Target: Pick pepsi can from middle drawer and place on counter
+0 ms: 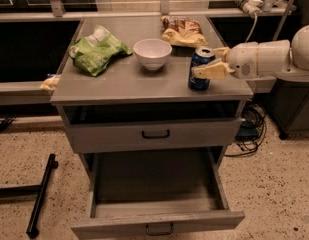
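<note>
The pepsi can (198, 64), dark blue with a silver top, stands upright on the grey counter (119, 81) near its right front corner. My gripper (208, 63) reaches in from the right and is shut on the can, one pale finger (210, 70) across its front and the other behind its top. The middle drawer (154, 221) is pulled open below, and its inside is bare.
A white bowl (152, 53) sits mid-counter, left of the can. A green snack bag (96, 51) lies at the left and a tan snack bag (183, 31) at the back. The upper drawer front (155, 133) is closed. A black stand leg (41, 194) lies on the floor at the left.
</note>
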`<state>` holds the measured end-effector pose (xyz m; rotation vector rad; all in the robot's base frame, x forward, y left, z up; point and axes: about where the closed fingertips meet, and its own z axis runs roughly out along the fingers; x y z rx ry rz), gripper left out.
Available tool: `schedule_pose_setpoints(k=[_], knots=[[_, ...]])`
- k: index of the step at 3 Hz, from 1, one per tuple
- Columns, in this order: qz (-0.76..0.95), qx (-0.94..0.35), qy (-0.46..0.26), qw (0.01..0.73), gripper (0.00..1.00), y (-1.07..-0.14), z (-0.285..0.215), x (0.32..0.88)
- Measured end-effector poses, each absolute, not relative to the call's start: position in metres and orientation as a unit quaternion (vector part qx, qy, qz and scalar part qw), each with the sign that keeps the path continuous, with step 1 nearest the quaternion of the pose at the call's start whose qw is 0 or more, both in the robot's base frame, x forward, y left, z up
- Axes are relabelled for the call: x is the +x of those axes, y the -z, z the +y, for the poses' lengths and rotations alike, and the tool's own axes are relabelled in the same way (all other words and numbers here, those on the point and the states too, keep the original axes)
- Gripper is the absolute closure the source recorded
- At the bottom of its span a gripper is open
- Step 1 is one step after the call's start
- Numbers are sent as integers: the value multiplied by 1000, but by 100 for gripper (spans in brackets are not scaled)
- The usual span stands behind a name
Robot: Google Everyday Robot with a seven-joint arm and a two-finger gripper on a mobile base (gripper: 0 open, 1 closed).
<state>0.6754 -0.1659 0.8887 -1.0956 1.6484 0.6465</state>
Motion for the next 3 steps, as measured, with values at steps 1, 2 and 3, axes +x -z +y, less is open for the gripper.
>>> schedule_pose_setpoints(k=[1,2,3], knots=[[683,-454,-268,505,73,-893,-166,675],[683,-454,-268,505,50,-893,-166,675],[683,-454,-268,505,27,-893,-166,675]])
